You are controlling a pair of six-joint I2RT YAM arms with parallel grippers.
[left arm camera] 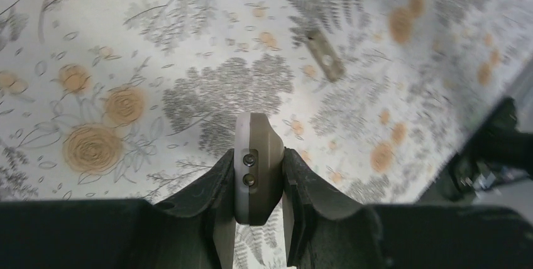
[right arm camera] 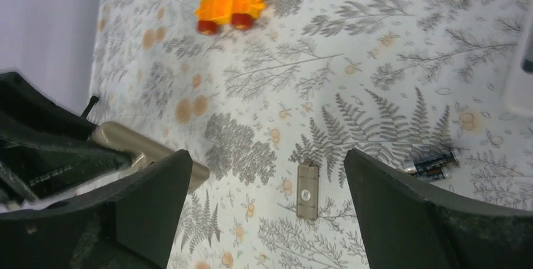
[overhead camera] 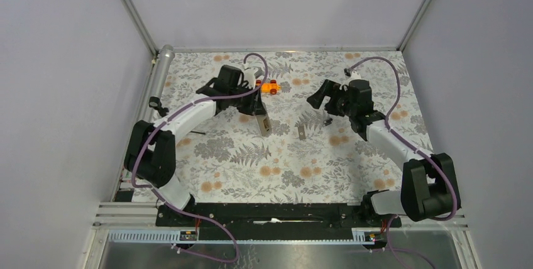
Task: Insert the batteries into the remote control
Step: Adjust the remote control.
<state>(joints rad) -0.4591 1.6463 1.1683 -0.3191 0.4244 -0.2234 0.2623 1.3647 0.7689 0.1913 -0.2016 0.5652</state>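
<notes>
left end effector [left arm camera: 259, 175]: closed on remote control [left arm camera: 254, 137] | right end effector [right arm camera: 267, 154]: wide, empty | batteries [right arm camera: 432, 163]: together on tabletop [right arm camera: 377, 43] | risk: a pinch could take both, or they roll away, being tiny and round

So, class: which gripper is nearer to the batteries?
Right. The right gripper hovers open close beside the batteries; the left gripper is farther off, clamped on the remote control.

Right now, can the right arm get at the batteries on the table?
Probably yes. The right fingers stand wide open above the cloth, and the batteries lie uncovered just beyond one finger, with nothing between. The grey strip lies apart from them.
</notes>
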